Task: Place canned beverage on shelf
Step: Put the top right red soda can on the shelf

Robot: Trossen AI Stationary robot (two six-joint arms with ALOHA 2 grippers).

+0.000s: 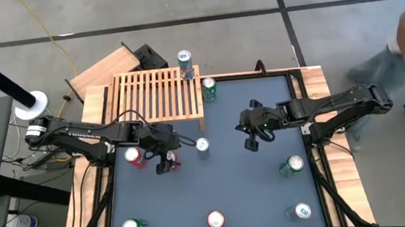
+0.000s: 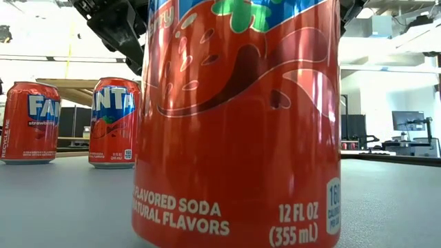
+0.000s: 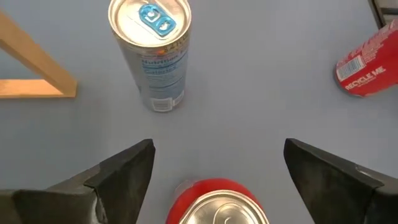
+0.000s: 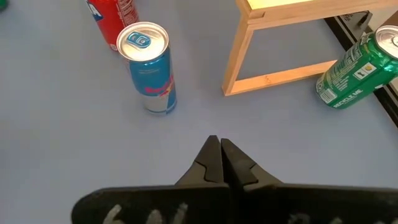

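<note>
One red can [image 3: 217, 202] sits between the left gripper's [image 1: 166, 163] wide jaws; right gripper [image 1: 253, 140], jaws closed, hovers over open tabletop.

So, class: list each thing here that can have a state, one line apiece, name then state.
left gripper: open, a red can between its fingers, not yet gripped
right gripper: shut, empty, over the mat
shelf: one can on it
blue can on the shelf: upright at the corner
slim silver-blue can: upright on the mat, unopened
green can beside the shelf: upright on the mat
</note>
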